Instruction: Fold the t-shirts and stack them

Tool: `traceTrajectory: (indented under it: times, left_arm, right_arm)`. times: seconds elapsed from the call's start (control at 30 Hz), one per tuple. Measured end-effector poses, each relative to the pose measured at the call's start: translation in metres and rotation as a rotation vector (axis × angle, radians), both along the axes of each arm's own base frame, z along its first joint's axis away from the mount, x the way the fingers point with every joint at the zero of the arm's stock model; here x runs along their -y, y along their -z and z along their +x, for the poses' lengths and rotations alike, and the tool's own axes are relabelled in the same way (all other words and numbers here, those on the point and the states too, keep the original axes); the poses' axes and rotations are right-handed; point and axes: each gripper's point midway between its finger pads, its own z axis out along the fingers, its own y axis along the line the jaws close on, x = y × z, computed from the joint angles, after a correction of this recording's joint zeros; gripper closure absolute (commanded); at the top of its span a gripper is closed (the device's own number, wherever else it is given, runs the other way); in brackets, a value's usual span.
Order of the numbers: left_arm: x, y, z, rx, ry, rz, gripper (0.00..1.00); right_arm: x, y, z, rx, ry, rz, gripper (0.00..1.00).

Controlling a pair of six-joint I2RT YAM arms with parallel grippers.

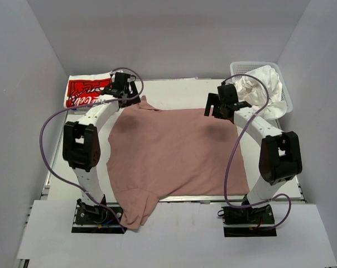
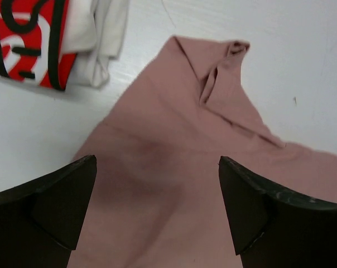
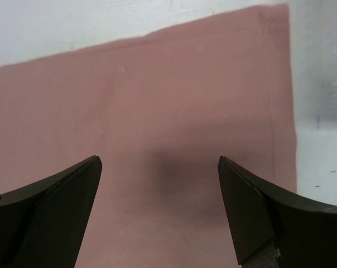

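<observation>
Dusty-pink t-shirt (image 1: 174, 151) lies flat mid-table. Left gripper (image 2: 157, 206) and right gripper (image 3: 160, 206) hover over its far edge, claws spread wide. Folded red-logo tee (image 1: 85, 92) sits far left; white tees (image 1: 263, 89) fill the far-right basket (image 1: 244, 67).

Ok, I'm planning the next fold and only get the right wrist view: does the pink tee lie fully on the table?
Observer: No. One sleeve of the pink tee runs over the near edge of the table, beside the left arm's base.
Operator: Is the left gripper holding anything?
Observer: No. The left gripper is open above the tee's far-left corner, with nothing between its fingers.
Operator: Where's the stack?
Observer: One folded tee with a red logo lies at the table's far-left corner.
</observation>
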Motion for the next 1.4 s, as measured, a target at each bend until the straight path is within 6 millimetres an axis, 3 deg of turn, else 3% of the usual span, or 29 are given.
traceTrajectory:
  times: [0.1,0.3,0.5,0.57,0.63,0.93,1.07,1.23,1.3,1.4]
  left_arm:
    - [0.002,0.014,-0.024,-0.042,0.026,-0.022,0.0]
    - [0.005,0.081,-0.07,-0.241,0.062,-0.035,0.0]
    - [0.004,0.113,-0.079,-0.326,0.062,-0.022,0.0]
    - [0.005,0.114,-0.067,-0.329,0.055,-0.017,0.0]
    - [0.007,0.115,-0.046,-0.323,0.048,-0.006,0.0]
    - [0.026,0.109,0.089,-0.156,0.094,0.03,0.0]
    - [0.033,0.105,0.115,-0.086,0.138,0.024,0.0]
    - [0.042,0.098,0.116,-0.061,0.194,-0.005,0.0]
    - [0.045,0.086,0.116,-0.049,0.214,-0.011,0.0]
    - [0.046,0.052,0.108,-0.025,0.23,-0.02,0.0]
  right_arm:
    - [-0.001,0.019,-0.02,-0.048,-0.026,0.013,0.1]
    - [0.005,0.066,-0.057,-0.178,-0.053,-0.005,0.1]
    - [0.003,0.09,-0.053,-0.22,-0.086,-0.031,0.1]
    - [-0.001,0.102,-0.041,-0.237,-0.091,-0.038,0.1]
    - [-0.006,0.102,-0.019,-0.227,-0.092,-0.042,0.1]
    - [-0.017,0.097,0.11,-0.104,-0.092,-0.046,0.1]
    - [-0.016,0.092,0.149,-0.056,-0.149,-0.052,0.1]
    - [-0.021,0.069,0.155,-0.02,-0.246,-0.078,0.1]
    - [-0.03,0.053,0.146,-0.008,-0.286,-0.075,0.1]
    - [-0.044,0.009,0.119,0.043,-0.338,-0.066,0.1]
